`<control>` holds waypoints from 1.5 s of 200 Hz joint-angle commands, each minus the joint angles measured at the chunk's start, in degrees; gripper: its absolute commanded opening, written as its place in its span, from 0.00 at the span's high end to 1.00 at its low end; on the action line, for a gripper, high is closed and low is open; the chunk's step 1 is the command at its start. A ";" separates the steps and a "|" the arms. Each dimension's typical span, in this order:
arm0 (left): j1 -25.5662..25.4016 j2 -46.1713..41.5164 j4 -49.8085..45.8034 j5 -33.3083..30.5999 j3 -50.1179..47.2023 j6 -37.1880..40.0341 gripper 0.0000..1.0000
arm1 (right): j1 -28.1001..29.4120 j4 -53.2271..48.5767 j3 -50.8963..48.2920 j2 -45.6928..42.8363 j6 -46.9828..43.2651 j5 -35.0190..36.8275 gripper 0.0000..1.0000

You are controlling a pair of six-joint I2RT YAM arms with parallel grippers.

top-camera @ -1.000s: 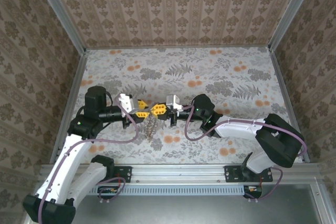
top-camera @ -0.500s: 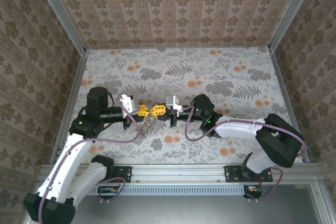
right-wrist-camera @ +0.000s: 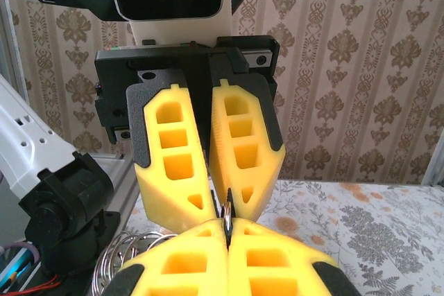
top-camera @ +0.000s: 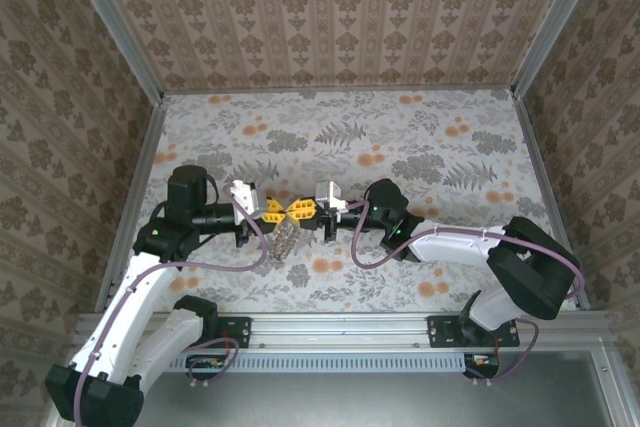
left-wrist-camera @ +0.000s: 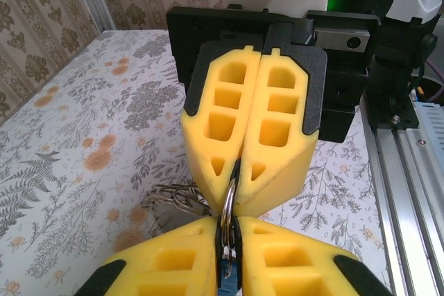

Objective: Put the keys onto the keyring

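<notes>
Both pairs of jaws are squeezed almost together, tip to tip, and each has the same thin metal hoop nipped edge-on between its yellow pads.

Seen from above, the flowered table [top-camera: 420, 147] lies inside papered walls. The two arms reach in over its near half, the left arm [top-camera: 150, 277] from the left and the right arm [top-camera: 455, 242] from the right. The left gripper [top-camera: 276, 211] and the right gripper [top-camera: 299, 210] meet nose to nose above the table, a little left of centre.

The keyring [left-wrist-camera: 228, 202] runs between them, standing on edge. In the left wrist view it goes up into the right gripper's closed tips and down between the left fingers [left-wrist-camera: 173, 261], which press it from both sides.

Just below the meeting point hangs a bunch of wire loops [top-camera: 286, 239]. What they carry is too small to tell, and I cannot tell whether they reach the table. Low between the left fingers sits a blue sliver [left-wrist-camera: 225, 283], too hidden to name.
</notes>
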 commanded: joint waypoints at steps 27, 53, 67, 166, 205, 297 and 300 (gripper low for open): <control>-0.47 0.62 -2.65 1.21 0.04 2.90 1.00 | 0.38 -5.36 3.67 -3.24 -4.81 -1.71 0.96; -0.95 0.78 -7.01 -1.90 2.25 6.25 1.00 | 0.38 -30.29 7.57 -8.97 -19.81 -1.86 0.79; -1.79 1.19 -11.11 -4.08 3.99 9.05 1.00 | 0.47 -44.99 11.28 -10.26 -27.78 -0.29 0.72; -5.47 4.81 -12.42 -9.27 6.86 8.55 1.00 | 1.70 -62.87 21.37 -6.17 -30.09 4.68 0.68; -5.48 4.66 -10.66 -8.22 6.13 7.36 1.00 | 2.02 -61.48 20.85 -4.20 -27.74 5.78 0.71; -5.83 4.85 -10.57 -8.35 5.27 6.67 1.00 | 2.47 -56.74 19.00 -4.45 -24.99 6.85 1.00; -5.83 4.80 -10.56 -8.41 5.18 6.59 1.00 | 2.42 -56.59 18.87 -4.56 -24.97 6.71 1.00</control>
